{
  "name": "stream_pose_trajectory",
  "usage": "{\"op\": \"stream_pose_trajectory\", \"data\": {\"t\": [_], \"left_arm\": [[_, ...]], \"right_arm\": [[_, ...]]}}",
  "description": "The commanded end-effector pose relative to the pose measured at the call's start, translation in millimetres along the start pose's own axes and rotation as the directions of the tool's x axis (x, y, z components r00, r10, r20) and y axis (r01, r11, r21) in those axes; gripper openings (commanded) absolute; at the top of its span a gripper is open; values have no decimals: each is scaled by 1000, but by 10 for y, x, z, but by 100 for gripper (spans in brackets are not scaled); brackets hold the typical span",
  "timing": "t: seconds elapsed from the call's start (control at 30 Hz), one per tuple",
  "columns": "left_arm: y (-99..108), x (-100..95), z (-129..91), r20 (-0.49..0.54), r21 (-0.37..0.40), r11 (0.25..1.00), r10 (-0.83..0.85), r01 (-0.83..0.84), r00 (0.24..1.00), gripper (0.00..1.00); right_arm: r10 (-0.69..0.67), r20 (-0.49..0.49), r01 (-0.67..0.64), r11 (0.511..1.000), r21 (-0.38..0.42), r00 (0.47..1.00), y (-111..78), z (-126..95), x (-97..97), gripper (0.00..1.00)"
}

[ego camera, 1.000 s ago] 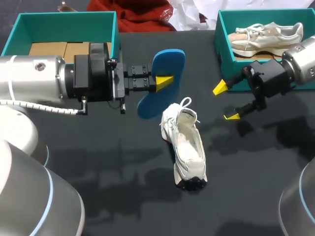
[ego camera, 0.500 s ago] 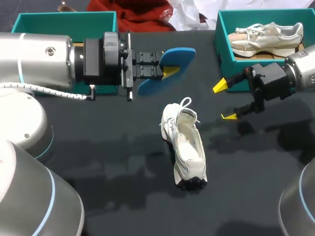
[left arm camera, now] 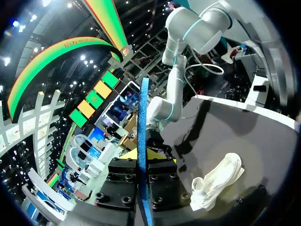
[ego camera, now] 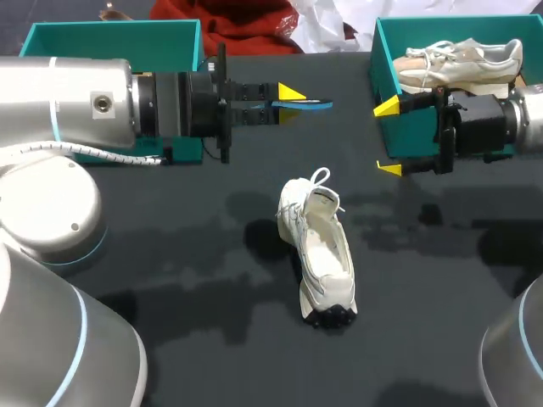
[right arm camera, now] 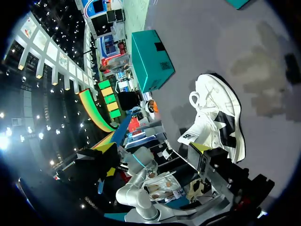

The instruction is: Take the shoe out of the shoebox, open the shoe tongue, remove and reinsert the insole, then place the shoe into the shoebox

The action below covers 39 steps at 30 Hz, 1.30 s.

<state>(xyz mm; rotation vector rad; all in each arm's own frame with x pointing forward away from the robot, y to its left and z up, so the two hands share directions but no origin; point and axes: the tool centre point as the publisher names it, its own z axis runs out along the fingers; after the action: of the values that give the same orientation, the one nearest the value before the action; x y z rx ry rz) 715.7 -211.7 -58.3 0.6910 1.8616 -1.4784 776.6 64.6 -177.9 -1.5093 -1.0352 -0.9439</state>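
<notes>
The job looks about half done. The white sneaker (ego camera: 324, 254) is out of its box and lies on the table (ego camera: 170, 322) near the middle, well apart from every edge. Its mouth gapes upward (the tongue seems pulled back already, though I can't swear to it). The blue insole (ego camera: 310, 104) is out of the shoe. The left gripper (ego camera: 287, 102) pinches it between its fingers, edge-on, up in the air toward the far edge. The right gripper (ego camera: 387, 137) hangs spread wide and empty just in front of the teal shoebox (ego camera: 381, 80) at the far right corner, where a second sneaker (ego camera: 462, 61) lies. What remains, by my reckoning, is to slide the insole back into the sneaker and then set the sneaker into the shoebox.
</notes>
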Motion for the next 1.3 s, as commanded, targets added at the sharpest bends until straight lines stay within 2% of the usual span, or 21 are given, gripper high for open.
{"op": "stream_pose_trajectory", "data": {"t": [0.03, 0.33, 0.4, 0.47, 0.67, 0.73, 0.87, 1.0, 1.13, 1.3], "left_arm": [[132, 31, 237, 32, -10, 973, 229, -229, 973, 0], [132, 31, 237, 32, -10, 973, 229, -229, 973, 0], [191, 47, 232, 93, -5, 969, 246, -246, 965, 0], [271, 92, 254, 107, -46, 939, 344, -341, 933, 0], [409, 178, 278, 177, -61, 868, 495, -493, 851, 0], [444, 184, 282, 206, -54, 861, 505, -506, 838, 0], [504, 186, 300, 226, -89, 812, 580, -576, 782, 0], [540, 171, 314, 264, -97, 801, 593, -591, 761, 0], [582, 136, 321, 253, -122, 828, 559, -547, 790, 0], [582, 136, 321, 253, -122, 828, 559, -547, 790, 0]], "right_arm": [[-3, -23, 2, 999, -33, 1000, -36, 38, -45, 100], [-3, -23, 2, 999, -33, 1000, -36, 38, -45, 100], [26, -46, -28, 999, -41, 999, 49, 102, 1, 100], [17, -64, -20, 998, -52, 998, 97, 128, 75, 100], [-13, -114, 4, 997, -77, 993, 163, 144, 270, 100], [-28, -121, 19, 997, -76, 992, 175, 157, 312, 100], [-53, -130, 44, 996, -74, 990, 205, 195, 368, 100], [-83, -140, 75, 995, -63, 987, 246, 255, 402, 100], [-110, -170, 100, 993, -63, 979, 271, 310, 403, 100], [-110, -170, 100, 993, -63, 979, 271, 310, 403, 100]]}}
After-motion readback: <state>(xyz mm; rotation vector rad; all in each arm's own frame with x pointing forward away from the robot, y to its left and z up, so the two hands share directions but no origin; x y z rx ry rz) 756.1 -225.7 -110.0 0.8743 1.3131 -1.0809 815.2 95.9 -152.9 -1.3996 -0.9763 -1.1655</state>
